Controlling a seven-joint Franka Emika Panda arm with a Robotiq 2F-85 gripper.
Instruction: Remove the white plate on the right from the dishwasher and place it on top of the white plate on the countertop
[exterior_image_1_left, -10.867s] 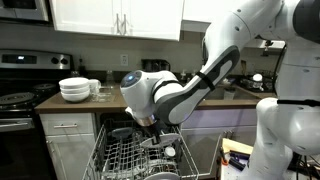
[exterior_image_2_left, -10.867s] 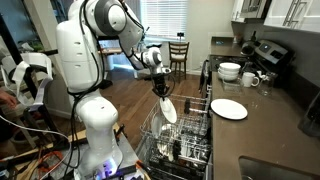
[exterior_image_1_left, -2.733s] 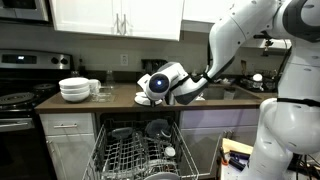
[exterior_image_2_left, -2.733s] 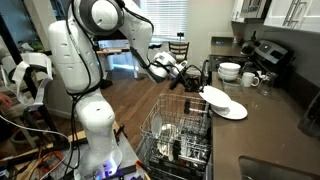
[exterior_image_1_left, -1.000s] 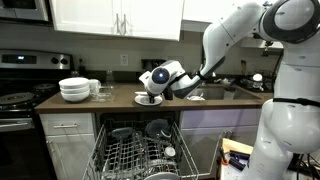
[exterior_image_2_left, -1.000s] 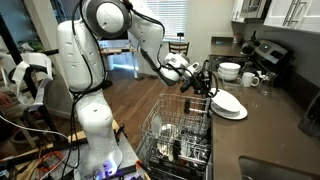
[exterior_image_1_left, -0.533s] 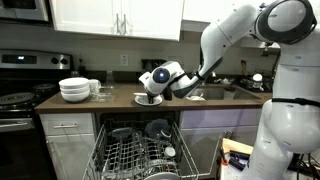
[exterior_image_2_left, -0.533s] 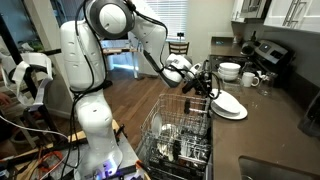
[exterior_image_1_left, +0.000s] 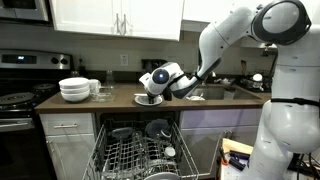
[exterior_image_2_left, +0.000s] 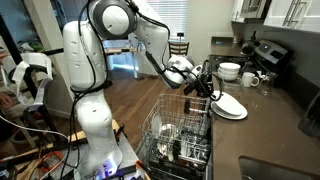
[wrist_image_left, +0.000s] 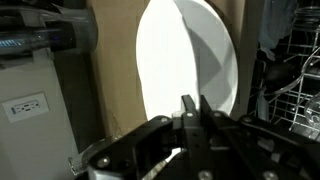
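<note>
- The arm: one. It reaches from the upper left toward the middle of the frame. A hasty release or a sideways drag could, I judge, shove both plates along the worktop.
- The dishwasher rack: one, pulled out at bottom centre. The dishes inside it are too crowded to count. The wrist sits close above it, so pulling back low might clip the rack.
- White plates: two. The carried plate hangs tilted just above the resting plate, right of centre. I cannot tell whether they touch. If let go at this tilt, it could clatter, chip or settle off-centre.
- White bowls: one stack at the upper right of the frame, well apart from the plates and at little risk.
- The jaws pinch the carried plate's rim at bottom centre of the wrist view. So narrow a hold could let the plate swing.
</note>
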